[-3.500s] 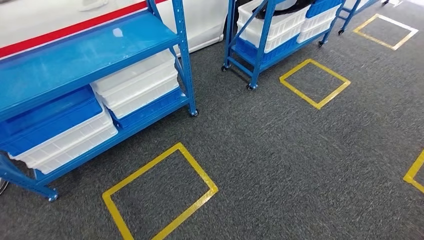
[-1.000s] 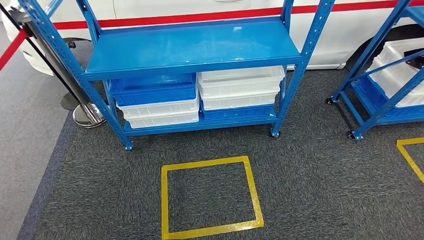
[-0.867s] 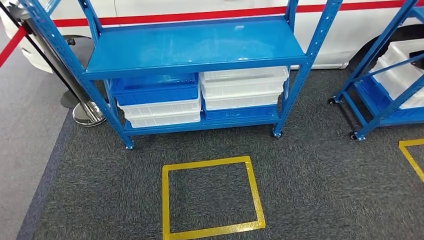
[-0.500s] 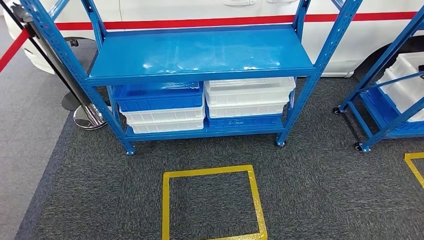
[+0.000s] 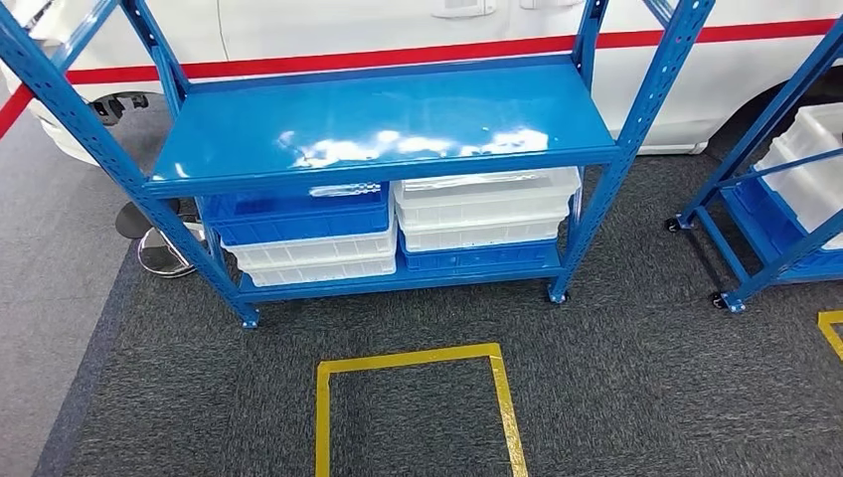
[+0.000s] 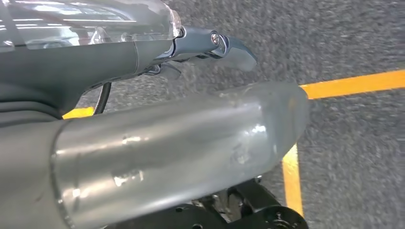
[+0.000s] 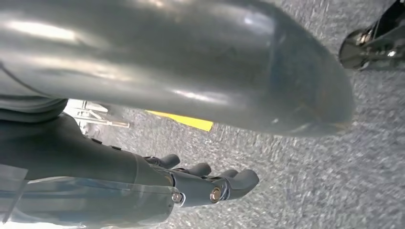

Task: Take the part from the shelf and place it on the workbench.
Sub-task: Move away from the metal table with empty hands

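Shelf (image 5: 378, 124) uprights cut off at top edge; bins' (image 5: 487, 209) contents hidden under the deck. Right rack (image 5: 775, 229) and yellow floor square (image 5: 418, 397) cropped by frame.

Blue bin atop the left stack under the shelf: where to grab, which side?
Front rim of the blue bin, from the aisle side, pulling straight out. The shelf deck sits close above it, a white stack flanks its right, and it rests on white bins, so probably only the front wall is reachable.

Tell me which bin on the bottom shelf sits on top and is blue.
The blue bin topping the left stack; beneath it are white bins, and the right stack's top bin is white.
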`<state>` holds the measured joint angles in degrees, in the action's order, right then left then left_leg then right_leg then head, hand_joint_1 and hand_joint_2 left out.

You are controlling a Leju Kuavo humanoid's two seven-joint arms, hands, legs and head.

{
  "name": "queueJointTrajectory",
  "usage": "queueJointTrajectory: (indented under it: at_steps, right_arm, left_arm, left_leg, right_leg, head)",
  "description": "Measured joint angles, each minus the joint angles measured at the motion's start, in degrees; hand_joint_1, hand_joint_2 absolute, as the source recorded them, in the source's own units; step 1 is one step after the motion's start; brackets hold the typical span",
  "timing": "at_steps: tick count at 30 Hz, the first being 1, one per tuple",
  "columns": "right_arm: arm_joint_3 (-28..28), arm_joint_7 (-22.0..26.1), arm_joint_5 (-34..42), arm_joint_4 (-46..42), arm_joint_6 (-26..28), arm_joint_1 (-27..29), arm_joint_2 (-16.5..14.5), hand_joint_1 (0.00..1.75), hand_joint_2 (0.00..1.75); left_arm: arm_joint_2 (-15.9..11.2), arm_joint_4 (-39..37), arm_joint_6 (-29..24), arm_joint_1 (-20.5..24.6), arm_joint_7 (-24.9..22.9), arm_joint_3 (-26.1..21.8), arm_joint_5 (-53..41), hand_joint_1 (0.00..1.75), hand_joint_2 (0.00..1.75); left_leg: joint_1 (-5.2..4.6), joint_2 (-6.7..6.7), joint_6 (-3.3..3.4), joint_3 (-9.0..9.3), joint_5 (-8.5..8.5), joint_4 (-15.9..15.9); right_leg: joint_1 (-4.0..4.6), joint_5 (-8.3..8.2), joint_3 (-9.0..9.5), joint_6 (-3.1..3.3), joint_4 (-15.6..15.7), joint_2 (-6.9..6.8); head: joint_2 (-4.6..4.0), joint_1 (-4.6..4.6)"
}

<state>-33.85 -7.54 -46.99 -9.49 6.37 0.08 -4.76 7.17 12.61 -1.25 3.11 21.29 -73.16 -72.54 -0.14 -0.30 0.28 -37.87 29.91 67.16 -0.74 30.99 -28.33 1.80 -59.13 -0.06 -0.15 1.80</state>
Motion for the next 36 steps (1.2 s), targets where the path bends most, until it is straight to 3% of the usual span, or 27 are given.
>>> queueJointTrajectory:
  at_steps: [2, 3, 6, 7, 9, 11, 12, 13, 16, 18, 20, 22, 24, 26, 27, 29, 32, 34, 36]
  right_arm:
    - [0.0, 0.0, 0.0, 0.1, 0.0, -0.1, 0.0, 0.0, 0.0]
    - [0.0, 0.0, 0.0, 0.1, 0.0, -0.2, 0.0, 0.0, 0.0]
    - [0.0, 0.0, 0.0, 0.1, 0.0, -0.4, 0.0, 0.0, 0.0]
    - [0.0, 0.0, 0.0, 0.1, 0.0, -0.4, 0.0, 0.0, 0.0]
    - [0.0, 0.1, 0.0, 0.1, -0.1, -0.6, -0.2, 0.0, 0.0]
    - [-0.1, 0.3, 0.0, 0.1, -0.4, -0.7, -0.6, 0.0, 0.0]
    - [-0.1, 0.4, 0.0, 0.1, -0.6, -0.6, -0.8, 0.0, 0.0]
    - [-0.2, 0.4, -0.2, 0.0, -0.8, -0.5, -1.0, 0.0, 0.0]
    - [-0.2, 0.6, -0.9, 0.1, -1.2, 0.0, -1.0, 0.0, 0.0]
    - [-0.2, 0.7, -1.3, 0.1, -1.3, 0.2, -1.0, 0.0, 0.0]
    - [-0.2, 0.7, -1.3, 0.1, -1.2, 0.1, -1.0, 0.0, 0.0]
    - [-0.2, 0.8, -1.2, 0.1, -1.0, 0.0, -1.0, 0.0, 0.0]
    - [-0.2, 0.8, -0.9, 0.0, -0.9, -0.1, -0.7, 0.0, 0.0]
    - [-0.3, 0.9, -0.9, 0.0, -0.8, -0.1, -0.2, 0.0, 0.0]
    - [-0.3, 0.9, -0.9, 0.1, -0.9, -0.1, 0.0, 0.0, 0.0]
    - [-0.3, 0.9, -0.9, 0.0, -0.9, -0.1, 0.2, 0.0, 0.0]
    - [-0.3, 1.0, -0.9, 0.1, -0.9, -0.2, 0.2, 0.0, 0.0]
    - [-0.3, 1.0, -0.9, 0.1, -0.9, -0.3, 0.2, 0.0, 0.0]
    - [-0.3, 1.0, -0.9, 0.1, -0.9, -0.4, 0.2, 0.0, 0.0]
  left_arm:
    - [-0.1, 0.0, 0.0, -0.2, 0.0, 0.0, 0.0, 0.0, 0.0]
    - [-0.1, 0.0, 0.0, -0.2, 0.0, 0.0, 0.0, 0.0, 0.0]
    - [-0.1, 0.0, 0.0, -0.1, 0.0, 0.0, 0.0, 0.0, 0.0]
    - [0.0, 0.0, 0.0, 0.0, 0.0, 0.0, 0.0, 0.0, 0.0]
    - [0.0, 0.0, 0.0, 0.2, 0.0, 0.0, 0.0, 0.0, 0.0]
    - [0.0, 0.0, 0.0, 0.2, 0.0, 0.0, 0.0, 0.0, 0.0]
    - [0.0, 0.0, 0.0, 0.2, 0.0, 0.0, 0.0, 0.0, 0.0]
    - [0.0, 0.0, 0.0, 0.1, 0.0, 0.0, 0.0, 0.0, 0.0]
    - [0.1, 0.0, 0.0, 0.2, 0.0, 0.0, 0.0, 0.0, 0.0]
    - [0.1, 0.0, 0.0, 0.4, 0.0, 0.0, -0.1, 0.0, 0.0]
    - [0.1, 0.0, 0.0, 0.4, 0.0, 0.0, -0.1, 0.0, 0.0]
    - [0.1, 0.0, 0.0, 0.3, 0.0, 0.0, -0.1, 0.0, 0.0]
    - [0.2, 0.0, 0.0, 0.4, 0.0, 0.0, -0.1, 0.0, 0.0]
    - [0.2, 0.0, 0.0, 0.5, 0.0, 0.0, -0.1, 0.0, 0.0]
    - [0.2, 0.0, -0.1, 0.5, 0.0, 0.0, -0.1, 0.0, 0.0]
    - [0.2, 0.0, -0.1, 0.3, 0.0, 0.0, -0.1, 0.0, 0.0]
    - [0.2, 0.0, -0.1, 0.2, 0.0, 0.0, -0.1, 0.0, 0.0]
    - [0.1, 0.0, -0.1, 0.3, 0.0, 0.0, -0.1, 0.0, 0.0]
    - [0.1, 0.0, -0.1, 0.3, 0.0, 0.0, -0.1, 0.0, 0.0]
  left_leg:
    - [-0.66, -0.11, 1.12, 0.69, -4.58, -5.3]
    - [-0.9, -0.2, 1.41, 0.82, -5.34, -6.4]
    - [-0.66, -0.41, 1.95, 2.64, -5.31, -7.8]
    - [-0.52, -0.41, 2.2, 3.44, -5.31, -8.2]
    - [-0.45, -0.37, 2.53, 4.35, -5.06, -8.5]
    - [-0.43, -0.49, 2.62, 4.85, -4.45, -8.5]
    - [-0.41, -0.69, 2.58, 5.26, -4.08, -8.5]
    - [-0.4, -1.02, 2.49, 5.78, -3.69, -8.5]
    - [-0.41, -2.4, 1.93, 7.11, -2.6, -8.4]
    - [-0.45, -3.29, 1.28, 7.22, -2.07, -8.0]
    - [-0.49, -3.81, 0.62, 7.33, -1.82, -7.6]
    - [-0.51, -2.7, 0.01, 6.99, -0.72, -6.2]
    - [-0.3, -0.98, -0.64, 4.61, 2.25, -1.4]
    - [-0.01, -0.33, -1.07, 0.86, 5.1, 5.4]
    - [0.08, -0.23, -1.16, -0.45, 5.55, 7.4]
    - [0.17, -0.15, -1.1, -0.85, 4.13, 7.0]
    - [-0.01, -0.12, -0.34, 3.09, -1.64, -2.9]
    - [-0.39, -0.13, 0.3, 4.67, -2.58, -7.3]
    - [-0.58, -0.18, 0.79, 4.83, -2.46, -7.9]
  right_leg:
    - [0.22, 1.1, 0.95, -0.37, 0.0, 0.16]
    - [0.28, 1.43, 1.4, -0.66, 0.0, 0.27]
    - [0.36, 1.71, 2.41, -1.51, -1.1, 0.37]
    - [0.33, 2.0, 1.92, -1.76, -2.4, 0.35]
    - [0.16, 4.0, -1.3, -2.27, -7.8, 0.32]
    - [-0.01, 7.01, -5.78, -2.77, -13.4, 0.3]
    - [-0.09, 7.57, -7.16, -2.91, -14.3, 0.29]
    - [-0.15, 6.88, -7.76, -3.01, -13.6, 0.3]
    - [-0.2, -0.72, -6.28, -2.73, -4.6, 1.84]
    - [-0.01, -2.94, -5.79, -2.0, -1.4, 3.05]
    - [0.03, -3.1, -5.49, -1.1, -1.1, 2.67]
    - [-0.16, -3.49, -4.81, -0.53, -0.7, 1.91]
    - [-0.18, -3.43, -4.41, -0.19, -0.5, 1.27]
    - [-0.12, -3.22, -4.35, -0.04, -0.4, 0.74]
    - [-0.12, -3.1, -4.28, -0.01, -0.5, 0.57]
    - [-0.11, -2.86, -4.01, -0.02, -0.5, 0.43]
    - [-0.06, -2.46, -3.29, -0.2, -0.4, 0.38]
    - [-0.01, -2.27, -3.2, -0.62, -0.4, 0.37]
    - [0.05, -2.08, -3.1, -1.31, -0.2, 0.4]
  head:
    - [0.0, 0.0]
    - [0.0, 0.01]
    - [0.0, 0.01]
    - [0.0, 0.0]
    - [0.0, -0.01]
    - [0.0, -0.01]
    - [0.0, -0.01]
    - [0.0, -0.01]
    - [0.0, -0.01]
    - [0.0, 0.0]
    - [0.0, 0.01]
    - [0.0, 0.01]
    - [0.0, 0.01]
    - [0.0, 0.01]
    - [0.0, 0.01]
    - [0.0, 0.01]
    - [0.0, 0.01]
    - [0.0, 0.01]
    - [0.0, 0.01]
